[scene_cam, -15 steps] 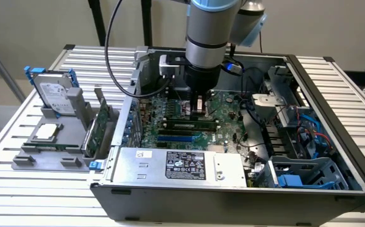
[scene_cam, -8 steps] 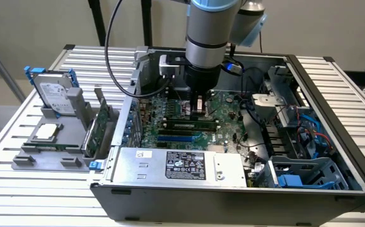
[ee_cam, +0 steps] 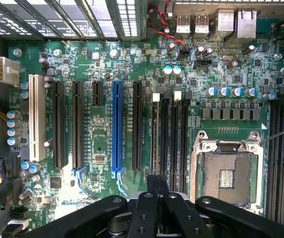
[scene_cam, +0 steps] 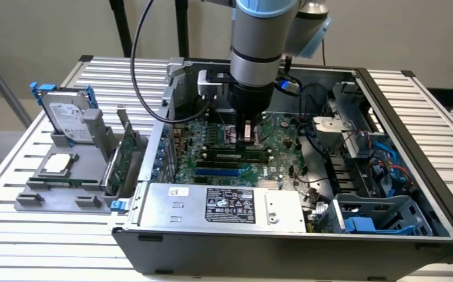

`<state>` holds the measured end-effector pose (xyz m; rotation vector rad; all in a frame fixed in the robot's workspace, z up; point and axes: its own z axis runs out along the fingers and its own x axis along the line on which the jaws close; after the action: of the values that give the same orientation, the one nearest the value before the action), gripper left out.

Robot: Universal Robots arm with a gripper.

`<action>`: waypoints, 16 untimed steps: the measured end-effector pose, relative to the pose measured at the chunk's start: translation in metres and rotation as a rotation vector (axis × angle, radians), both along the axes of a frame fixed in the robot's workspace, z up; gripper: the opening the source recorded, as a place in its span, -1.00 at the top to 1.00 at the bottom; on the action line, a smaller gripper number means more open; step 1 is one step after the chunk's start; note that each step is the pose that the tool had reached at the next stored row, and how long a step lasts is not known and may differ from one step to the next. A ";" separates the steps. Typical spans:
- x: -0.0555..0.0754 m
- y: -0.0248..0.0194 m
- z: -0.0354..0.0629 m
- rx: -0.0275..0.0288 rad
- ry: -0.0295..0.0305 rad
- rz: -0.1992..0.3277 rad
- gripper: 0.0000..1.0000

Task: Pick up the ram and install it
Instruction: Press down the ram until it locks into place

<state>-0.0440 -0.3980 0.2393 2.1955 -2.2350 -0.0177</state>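
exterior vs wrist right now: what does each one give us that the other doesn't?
Exterior view: the arm, the whole case, the power supply, and on the table at the exterior view's left a hard drive and an expansion card standing in a holder.
Wrist view: close board detail, including the open CPU socket, a white slot and the rear ports.
Both: the motherboard, its blue slot, and the gripper low over the board.
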 end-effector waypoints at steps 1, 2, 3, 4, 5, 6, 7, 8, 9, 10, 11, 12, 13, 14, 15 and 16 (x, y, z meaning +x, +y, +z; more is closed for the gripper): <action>0.000 0.0000 -0.0014 0.0000 0.0000 0.000 1.00; 0.000 0.0001 -0.0029 0.0000 0.0000 0.000 1.00; 0.000 0.0001 -0.0045 0.0001 0.0000 0.000 1.00; 0.000 0.0001 -0.0063 0.0001 0.0000 0.000 1.00; 0.000 0.0001 -0.0082 0.0000 -0.0001 0.000 1.00; 0.000 -0.0001 -0.0097 -0.0010 0.0002 0.000 1.00; 0.000 -0.0001 -0.0114 -0.0013 -0.0003 0.000 1.00; 0.000 -0.0002 -0.0131 -0.0016 -0.0003 0.000 1.00; 0.000 -0.0002 -0.0148 -0.0017 -0.0008 0.000 1.00; 0.000 -0.0003 -0.0159 -0.0023 -0.0012 0.000 1.00; 0.000 -0.0005 -0.0158 -0.0031 -0.0010 0.000 1.00; 0.000 -0.0006 -0.0156 -0.0032 -0.0009 0.000 1.00; 0.000 -0.0005 -0.0141 -0.0026 -0.0011 0.000 1.00; 0.000 0.0002 -0.0111 0.0015 -0.0022 0.000 1.00; 0.000 0.0002 -0.0067 0.0010 -0.0021 0.000 1.00; 0.000 0.0001 -0.0018 0.0002 -0.0013 0.000 1.00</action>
<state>-0.0440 -0.3979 0.2375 2.1961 -2.2359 -0.0165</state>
